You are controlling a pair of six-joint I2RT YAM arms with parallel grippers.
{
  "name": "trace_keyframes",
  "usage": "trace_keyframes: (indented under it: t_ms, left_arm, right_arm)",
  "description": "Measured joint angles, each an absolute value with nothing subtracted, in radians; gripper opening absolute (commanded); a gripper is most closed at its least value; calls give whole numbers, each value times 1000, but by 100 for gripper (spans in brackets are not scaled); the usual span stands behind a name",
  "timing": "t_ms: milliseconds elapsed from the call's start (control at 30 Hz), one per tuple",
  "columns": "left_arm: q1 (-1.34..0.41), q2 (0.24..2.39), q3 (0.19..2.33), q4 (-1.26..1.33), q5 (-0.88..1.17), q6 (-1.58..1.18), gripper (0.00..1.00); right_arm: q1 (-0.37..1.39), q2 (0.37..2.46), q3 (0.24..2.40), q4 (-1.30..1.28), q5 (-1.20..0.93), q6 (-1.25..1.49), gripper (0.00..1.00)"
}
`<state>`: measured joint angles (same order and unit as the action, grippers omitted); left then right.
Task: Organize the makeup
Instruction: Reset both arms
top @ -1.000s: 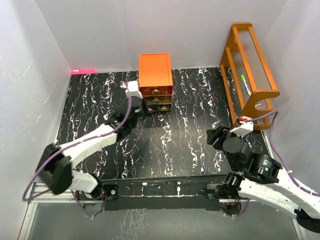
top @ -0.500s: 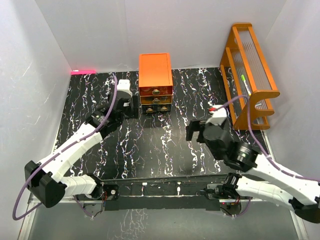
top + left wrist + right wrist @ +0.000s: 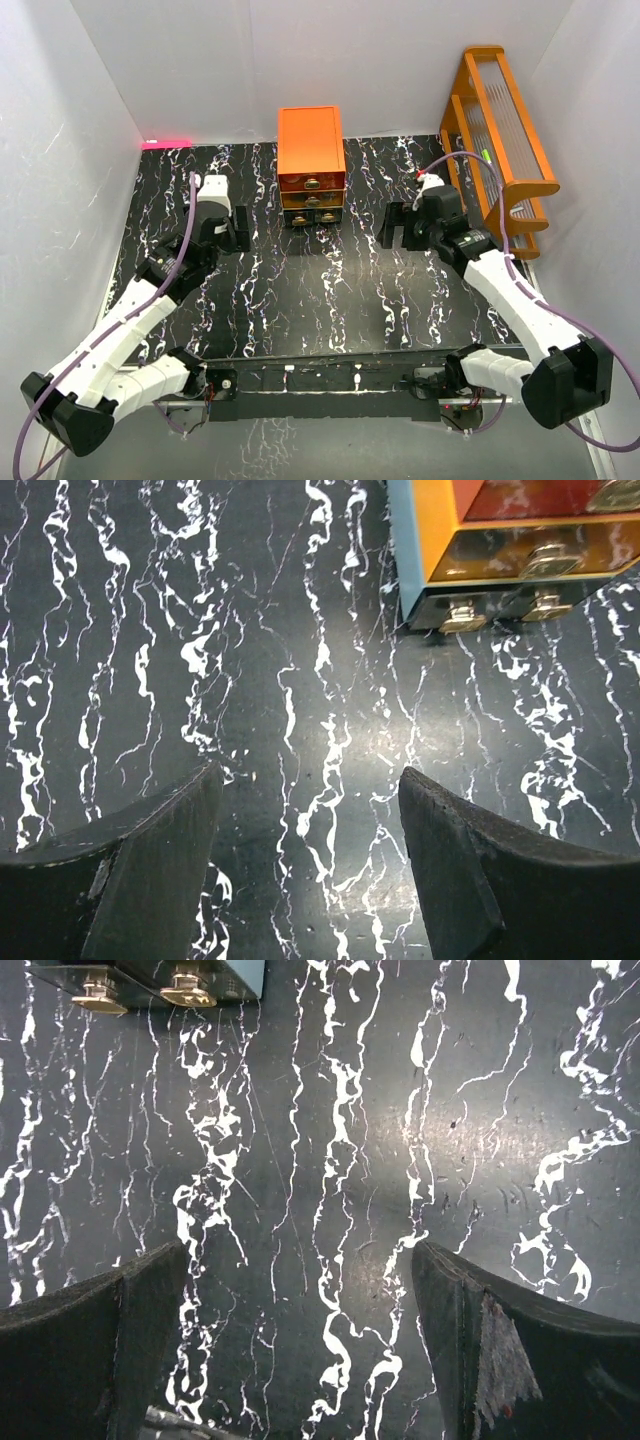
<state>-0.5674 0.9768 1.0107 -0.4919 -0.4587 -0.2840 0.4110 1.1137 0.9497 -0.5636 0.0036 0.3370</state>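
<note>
Top external view shows both arms reaching over the black, white-veined counter, with the left end effector and the right end effector well apart on either side of the orange drawer chest. In the left wrist view the left end effector is spread wide, with only bare counter between its dark fingers. The chest lies ahead of it and off to its right, cut off by the picture's edge so that only the lower drawer fronts and brass handles show. In the right wrist view the right end effector is likewise spread and grips nothing. A corner of the chest sits ahead and to its left, mostly out of frame. All the drawers look closed, so their contents are hidden. No makeup can be made out on the counter between or beside the fingers. Behind and to the right of the right end effector stands the orange wooden rack. Through its ribbed clear panel a thin pale stick with a green tip shows, too small to identify.
</note>
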Motion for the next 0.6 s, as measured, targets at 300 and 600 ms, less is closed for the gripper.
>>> trace_keyframes:
  t_ms: [300,600]
  left_arm:
    - [-558,860,864,-528,-467,-326,70]
    - [-558,787,833,-551,-473,-369,70]
  right_arm:
    - [332,1035,938,-503,-228,336,97]
    - [332,950,885,-464,-215,342,92]
